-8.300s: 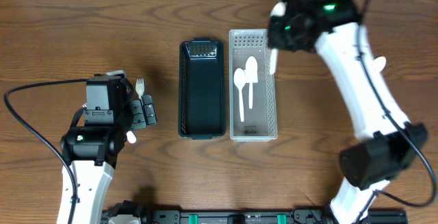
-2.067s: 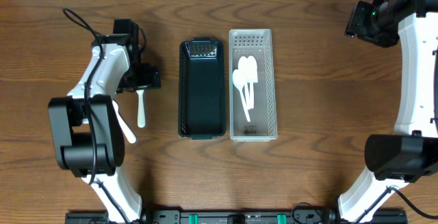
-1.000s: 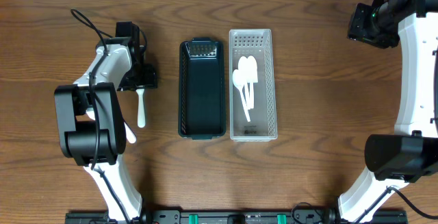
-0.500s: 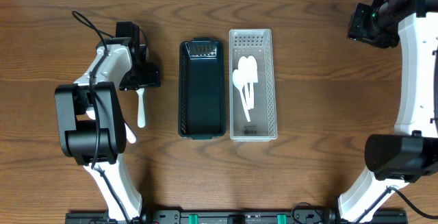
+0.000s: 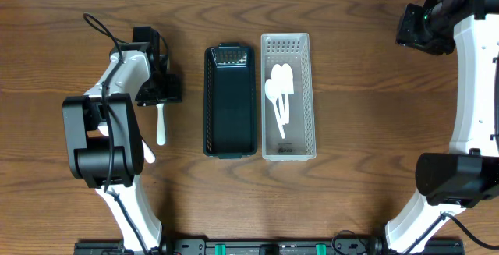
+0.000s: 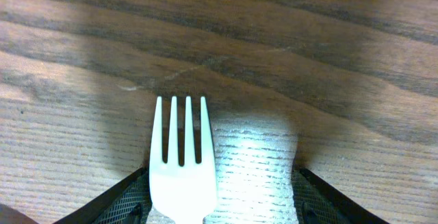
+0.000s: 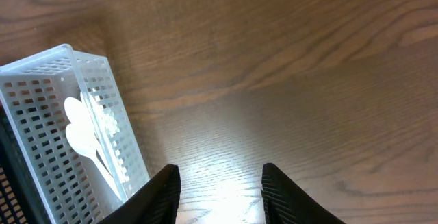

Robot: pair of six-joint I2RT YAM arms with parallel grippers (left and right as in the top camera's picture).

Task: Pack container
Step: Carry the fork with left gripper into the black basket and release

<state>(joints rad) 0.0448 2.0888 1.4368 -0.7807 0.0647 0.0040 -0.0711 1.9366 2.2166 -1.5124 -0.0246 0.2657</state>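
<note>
the left tool (image 6: pixel 220 186) is sitting low over the bench (image 6: pixel 287 53) with its jaws spread wide, gripping nothing. a white plastic fork (image 6: pixel 181 162) is lying flat on the wood between its two dark fingers (image 6: pixel 120 200), tines pointing away from the wrist camera; the fork is lying much nearer one finger than the other, and whether that finger is touching it cannot be told. from overhead, the fork's handle is sticking out from under the tool toward the near edge of the bench, left of both baskets. a dark basket (image 5: pixel 231 111) is standing lengthwise in the middle of the bench, with nothing showing inside it. a white basket (image 5: pixel 309 91) with slotted walls is standing just beside it on the right, parallel to it. white spoons (image 5: pixel 279 91) are lying together inside the white basket, bowls toward the far end and handles fanning toward the near end. the right tool (image 7: pixel 219 183) is hanging well apart from the baskets, over the far right corner of the bench, its jaws open with only bare wood showing between them; its camera is catching the white basket and the spoons at the left edge of its view.
</note>
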